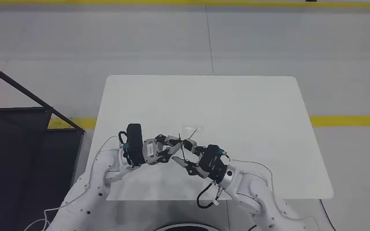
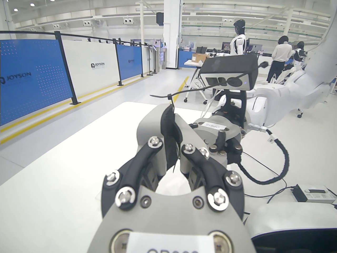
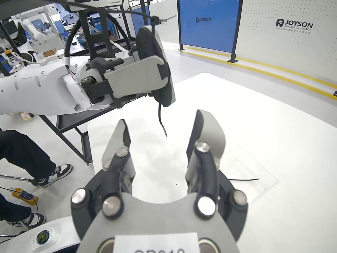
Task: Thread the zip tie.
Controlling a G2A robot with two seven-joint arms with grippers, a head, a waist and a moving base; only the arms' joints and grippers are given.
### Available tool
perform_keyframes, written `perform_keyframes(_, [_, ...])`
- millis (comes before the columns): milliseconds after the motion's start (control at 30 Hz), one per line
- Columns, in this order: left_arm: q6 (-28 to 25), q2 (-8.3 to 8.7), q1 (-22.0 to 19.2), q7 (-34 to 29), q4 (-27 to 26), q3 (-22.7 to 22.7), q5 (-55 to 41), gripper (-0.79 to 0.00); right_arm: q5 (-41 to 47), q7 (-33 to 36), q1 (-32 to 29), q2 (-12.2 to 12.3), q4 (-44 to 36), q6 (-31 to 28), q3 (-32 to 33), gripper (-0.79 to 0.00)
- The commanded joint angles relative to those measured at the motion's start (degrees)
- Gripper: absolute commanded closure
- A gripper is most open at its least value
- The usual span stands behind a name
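Zip tie (image 2: 170, 97): held in the air over the surface, between the two tools, with its head just above the left tool's fingertips.
Left tool (image 2: 171, 125): clamped tight on the strap, head end up. Likely held this way to keep the head steady and exposed for threading.
Hanging end (image 3: 163, 129): dangles free below the left tool's pads.
Right tool (image 3: 161, 119): spread wide and holding nothing. Its fingers sit either side of the hanging end without touching it, apparently placed to take it.
Surface (image 1: 248, 110): a second tie (image 3: 243, 179) lies on a clear sheet (image 3: 252, 169).
Hard to make out: a thin strand crosses at the head. I cannot tell whether it passes through the head or only behind it, and its far end is cut off.
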Motion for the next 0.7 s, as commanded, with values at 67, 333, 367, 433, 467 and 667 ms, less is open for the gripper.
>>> perform_keyframes(67, [0.2,-0.03,-0.1,0.2,0.2,0.0,0.4,0.000,-0.4,-0.2,-0.1,-0.2,-0.1,0.1,0.0,-0.323])
perform_keyframes(333, [0.6,-0.05,0.2,1.1,0.1,-0.1,1.0,0.000,-0.7,-0.6,-0.6,-0.4,-0.4,0.1,0.4,-0.268])
perform_keyframes(367, [0.7,-0.05,0.2,1.4,0.1,-0.2,1.0,0.000,-0.7,-0.6,-0.7,-0.5,-0.4,0.1,0.4,-0.262])
perform_keyframes(433, [0.9,-0.06,0.3,1.9,0.0,-0.3,1.2,0.000,-0.7,-0.6,-0.7,-0.6,-0.3,0.0,0.5,-0.249])
perform_keyframes(467, [1.0,-0.06,0.4,2.1,0.0,-0.3,1.3,0.000,-0.5,-0.6,-0.7,-0.6,-0.3,0.0,0.5,-0.249])
perform_keyframes(667, [1.2,-0.09,0.5,3.0,0.0,-0.4,2.0,0.000,-0.1,-0.2,-0.7,-0.8,0.1,-0.5,0.9,-0.175])
